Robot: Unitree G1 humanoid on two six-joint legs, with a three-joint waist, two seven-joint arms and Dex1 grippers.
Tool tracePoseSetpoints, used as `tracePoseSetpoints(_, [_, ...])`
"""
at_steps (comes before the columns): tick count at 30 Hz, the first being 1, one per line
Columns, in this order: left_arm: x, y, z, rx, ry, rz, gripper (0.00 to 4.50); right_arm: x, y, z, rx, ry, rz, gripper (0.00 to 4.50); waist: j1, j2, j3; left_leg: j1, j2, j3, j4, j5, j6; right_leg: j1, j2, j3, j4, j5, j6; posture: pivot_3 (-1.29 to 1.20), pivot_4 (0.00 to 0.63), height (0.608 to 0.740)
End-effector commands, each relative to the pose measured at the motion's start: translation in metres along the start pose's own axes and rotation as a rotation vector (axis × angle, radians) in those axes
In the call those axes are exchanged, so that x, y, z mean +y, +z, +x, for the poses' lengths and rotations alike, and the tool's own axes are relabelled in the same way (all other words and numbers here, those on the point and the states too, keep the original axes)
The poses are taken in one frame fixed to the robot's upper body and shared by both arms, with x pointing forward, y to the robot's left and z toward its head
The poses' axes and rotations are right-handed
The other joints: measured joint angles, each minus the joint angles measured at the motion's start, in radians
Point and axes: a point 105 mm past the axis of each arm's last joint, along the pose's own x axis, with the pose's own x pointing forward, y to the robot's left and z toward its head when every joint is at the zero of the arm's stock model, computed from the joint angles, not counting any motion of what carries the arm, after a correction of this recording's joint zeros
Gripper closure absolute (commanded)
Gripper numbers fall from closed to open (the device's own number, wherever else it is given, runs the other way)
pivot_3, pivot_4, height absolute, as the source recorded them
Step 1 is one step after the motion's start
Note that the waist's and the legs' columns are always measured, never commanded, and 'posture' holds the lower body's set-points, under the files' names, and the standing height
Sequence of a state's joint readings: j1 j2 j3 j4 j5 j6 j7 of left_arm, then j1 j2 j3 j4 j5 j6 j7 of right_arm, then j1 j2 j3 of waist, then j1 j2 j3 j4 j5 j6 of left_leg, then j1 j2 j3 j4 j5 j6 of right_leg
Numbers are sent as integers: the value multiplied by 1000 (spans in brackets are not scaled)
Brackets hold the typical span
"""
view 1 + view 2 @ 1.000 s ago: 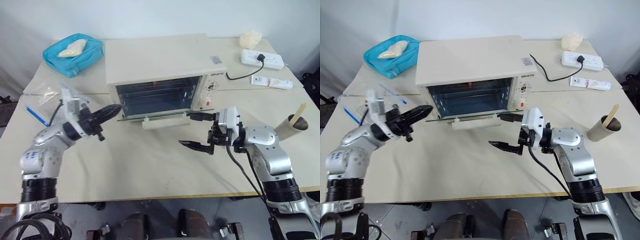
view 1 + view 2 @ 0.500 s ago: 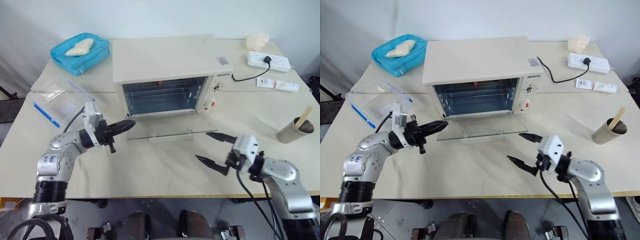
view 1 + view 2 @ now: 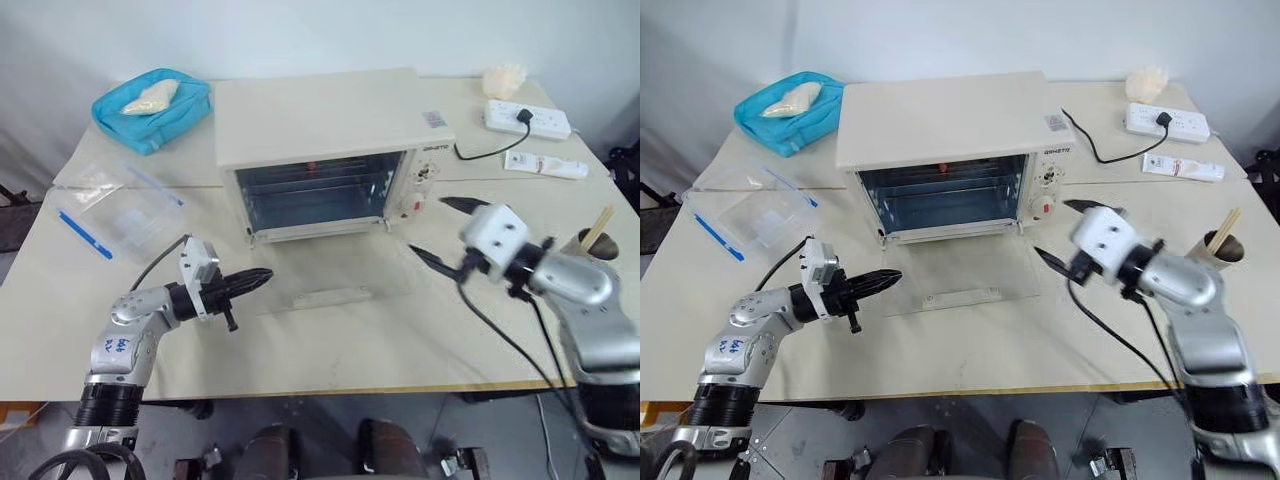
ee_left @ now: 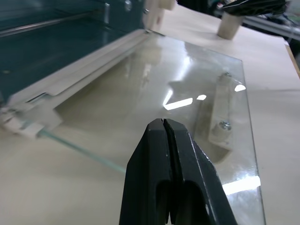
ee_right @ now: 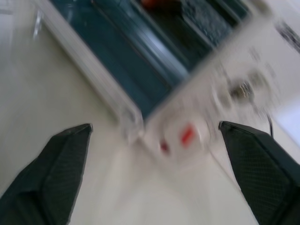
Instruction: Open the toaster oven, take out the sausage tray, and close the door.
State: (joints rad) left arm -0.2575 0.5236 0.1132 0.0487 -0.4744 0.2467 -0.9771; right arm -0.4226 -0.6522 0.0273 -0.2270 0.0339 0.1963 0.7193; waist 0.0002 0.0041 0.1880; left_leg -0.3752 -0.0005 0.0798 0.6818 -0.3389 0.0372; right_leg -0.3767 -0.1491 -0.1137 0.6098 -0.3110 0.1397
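Door [image 3: 960, 285] flat on worktop [image 3: 970, 340], oven [image 3: 945, 150] open. Left tool [image 3: 885, 279] pressed together at door edge. Right tool [image 3: 1065, 232] spread wide, empty; should go in level, pinch tray rim.

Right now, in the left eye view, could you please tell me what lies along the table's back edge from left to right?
Blue pouch → toaster oven → crumpled pale lump → white power strip.
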Motion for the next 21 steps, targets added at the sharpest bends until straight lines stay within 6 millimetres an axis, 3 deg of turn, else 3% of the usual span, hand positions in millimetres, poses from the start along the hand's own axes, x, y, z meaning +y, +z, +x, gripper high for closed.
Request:
tracePoseSetpoints(1, [-1,28,-12,-138,51,16,4476,-5,8,22,30,-53,-133,0,-2,0,0,0,-1,-1,0,0,1,0,-1,0,1,0,0,0,150,740])
tracePoseSetpoints(3, [-1,34,-20,-162,88,6,4476,1,17,35,-7,-42,-135,0,-2,0,0,-1,-2,-1,1,-1,1,0,-1,0,0,0,1,0,150,740])
tracePoseSetpoints(6, [-4,38,-30,-172,114,2,3631,3,26,53,-30,-69,-198,0,-2,0,0,-1,-1,-4,1,-1,1,0,-1,-2,0,0,1,0,150,740])
tracePoseSetpoints(8, [-15,41,-47,-174,152,0,3073,-1,36,83,-38,-162,-310,0,-20,0,0,-1,-1,-4,1,-1,1,0,-1,-2,0,0,1,0,150,740])
tracePoseSetpoints(10, [-22,43,-55,-169,169,2,2580,-5,43,99,-55,-226,-337,0,-35,-1,0,-1,-1,-2,1,-1,1,0,-1,-1,0,0,1,0,150,740])
tracePoseSetpoints(13, [-30,49,-54,-180,182,18,1802,-5,48,120,-52,-237,-418,0,-33,-1,0,-1,1,-4,0,1,-2,0,1,-2,1,0,-1,0,150,740])
tracePoseSetpoints(19, [-37,52,-47,-173,199,69,114,1,58,141,-87,-215,-498,0,-32,-1,0,-1,-2,-9,0,1,-2,1,0,0,3,-1,-1,0,150,740])
tracePoseSetpoints(21, [-37,54,-45,-194,213,62,51,5,58,146,-88,-202,-511,0,-34,0,0,-2,-2,-10,-1,1,-2,1,0,-1,3,-1,-1,0,150,740])
